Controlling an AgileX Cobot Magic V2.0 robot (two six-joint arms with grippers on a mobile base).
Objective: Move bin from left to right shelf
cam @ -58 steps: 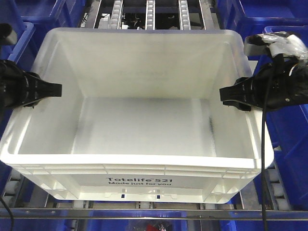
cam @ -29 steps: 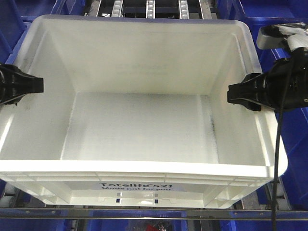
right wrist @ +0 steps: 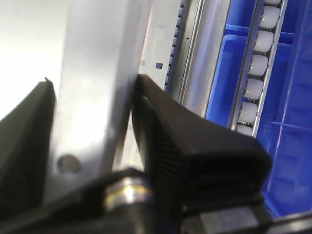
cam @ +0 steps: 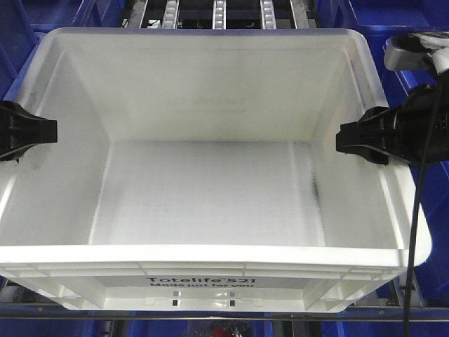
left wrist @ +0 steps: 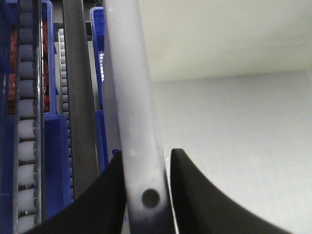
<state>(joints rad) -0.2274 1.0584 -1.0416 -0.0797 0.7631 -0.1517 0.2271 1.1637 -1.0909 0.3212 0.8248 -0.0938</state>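
Observation:
A large empty white bin [cam: 210, 91], printed "Totelife 521" on its front wall, fills the front view. My left gripper [cam: 31, 133] is shut on the bin's left rim, one finger inside and one outside; the left wrist view shows the rim [left wrist: 131, 97] pinched in the left gripper [left wrist: 146, 170]. My right gripper [cam: 361, 140] is shut on the bin's right rim; the right wrist view shows that rim [right wrist: 97, 73] inside the right gripper [right wrist: 92, 122]. The bin is held level between both arms.
Blue bins [cam: 421, 21] stand on both sides and below. Roller rails [cam: 219, 12] run back behind the bin. A metal shelf rail [cam: 210, 317] crosses under the bin's front. Rollers and a blue bin [right wrist: 253, 87] lie just right of the right gripper.
The bin has come toward the camera and looks larger, its front wall lower in view. Both grippers have stayed clamped on the rims and spread outward in the image with it.

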